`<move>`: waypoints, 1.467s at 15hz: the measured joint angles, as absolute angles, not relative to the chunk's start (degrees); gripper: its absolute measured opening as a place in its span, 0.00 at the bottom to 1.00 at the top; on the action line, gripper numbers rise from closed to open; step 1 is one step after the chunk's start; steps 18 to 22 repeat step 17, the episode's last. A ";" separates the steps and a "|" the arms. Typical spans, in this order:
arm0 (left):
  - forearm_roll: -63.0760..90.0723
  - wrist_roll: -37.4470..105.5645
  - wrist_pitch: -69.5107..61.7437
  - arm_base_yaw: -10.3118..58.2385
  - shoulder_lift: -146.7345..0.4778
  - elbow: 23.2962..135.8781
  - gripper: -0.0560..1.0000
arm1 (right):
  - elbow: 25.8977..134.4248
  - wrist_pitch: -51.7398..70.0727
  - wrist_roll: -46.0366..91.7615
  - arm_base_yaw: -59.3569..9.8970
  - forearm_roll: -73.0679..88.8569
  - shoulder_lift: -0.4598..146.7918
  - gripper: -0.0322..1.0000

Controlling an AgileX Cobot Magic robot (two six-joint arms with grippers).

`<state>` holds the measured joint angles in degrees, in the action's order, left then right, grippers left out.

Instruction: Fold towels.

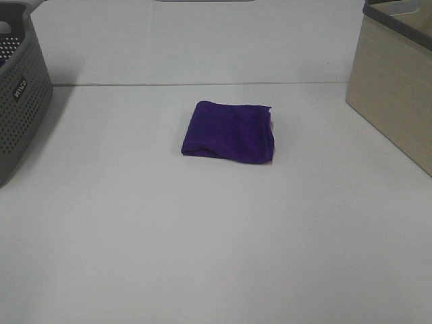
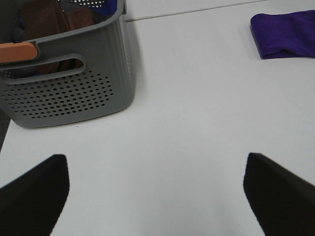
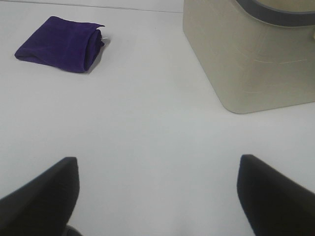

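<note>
1. The left gripper [image 2: 156, 196] is holding its jaws spread wide, with nothing between them.
2. Its two dark fingertips [image 2: 34, 194] are showing only at the lower corners of the left wrist view, well apart from each other.
3. The right gripper [image 3: 157, 196] is likewise standing with its jaws parted and gripping nothing.
4. Its dark fingertips [image 3: 275, 194] are appearing at the lower corners of the right wrist view, also well apart.
5. Both grippers are hanging above the white surface, tilted forward and down toward it.
6. Neither arm is showing in the exterior high view; both are sitting outside its edges.
</note>
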<state>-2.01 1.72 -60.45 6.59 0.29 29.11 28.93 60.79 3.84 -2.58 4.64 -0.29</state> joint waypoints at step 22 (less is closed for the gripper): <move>0.00 2.81 -60.28 -3.09 0.29 29.11 0.89 | 28.82 60.56 4.01 -2.58 4.98 -0.29 0.86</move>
